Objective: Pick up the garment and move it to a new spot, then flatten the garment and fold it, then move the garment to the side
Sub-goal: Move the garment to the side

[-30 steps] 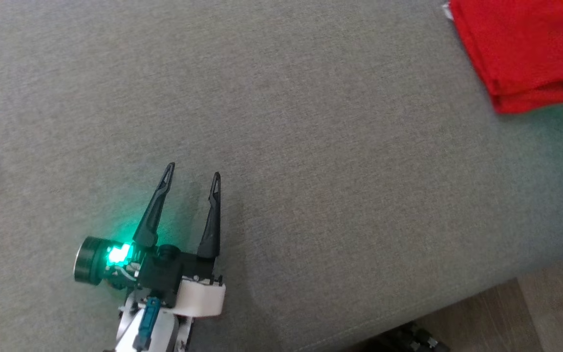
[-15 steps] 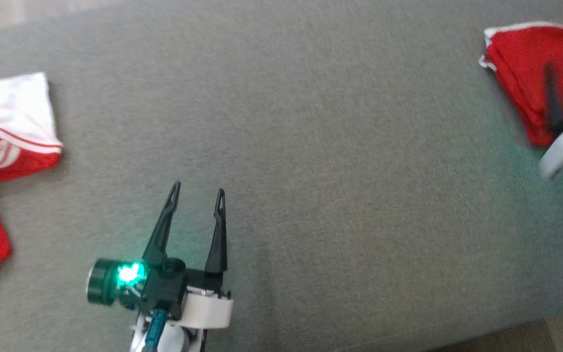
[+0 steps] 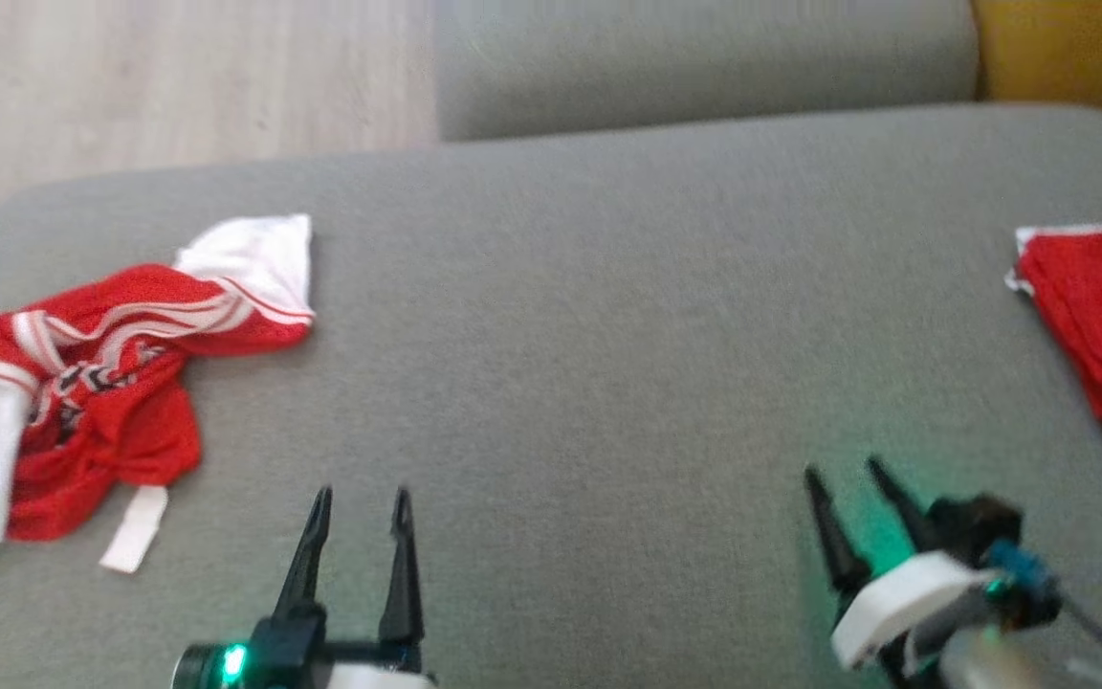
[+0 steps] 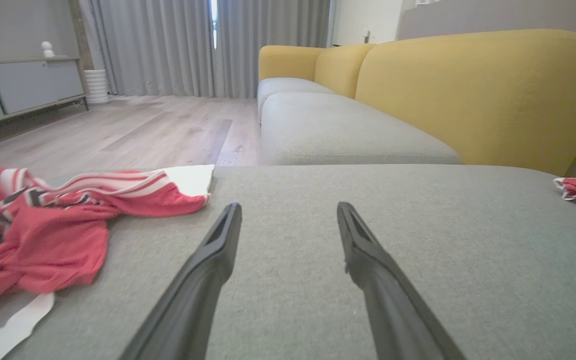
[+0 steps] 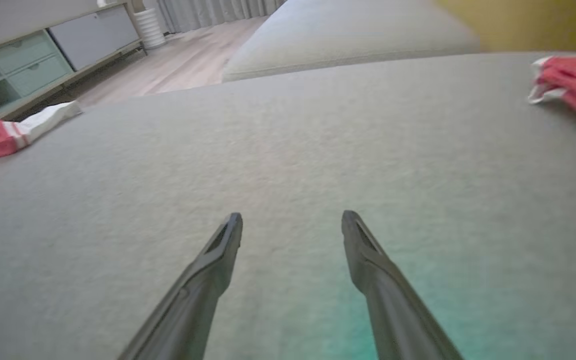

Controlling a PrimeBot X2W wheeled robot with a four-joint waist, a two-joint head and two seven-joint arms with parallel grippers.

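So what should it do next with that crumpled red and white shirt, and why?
Probably reach the left fingers toward the crumpled red and white garment and lower onto it. Left and right fingers both stand open and empty over the grey cushion, a folded red garment already lies at the right, and the crumpled one is nearest the left arm.

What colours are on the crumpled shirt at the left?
Shirt: red with white stripes, head view.
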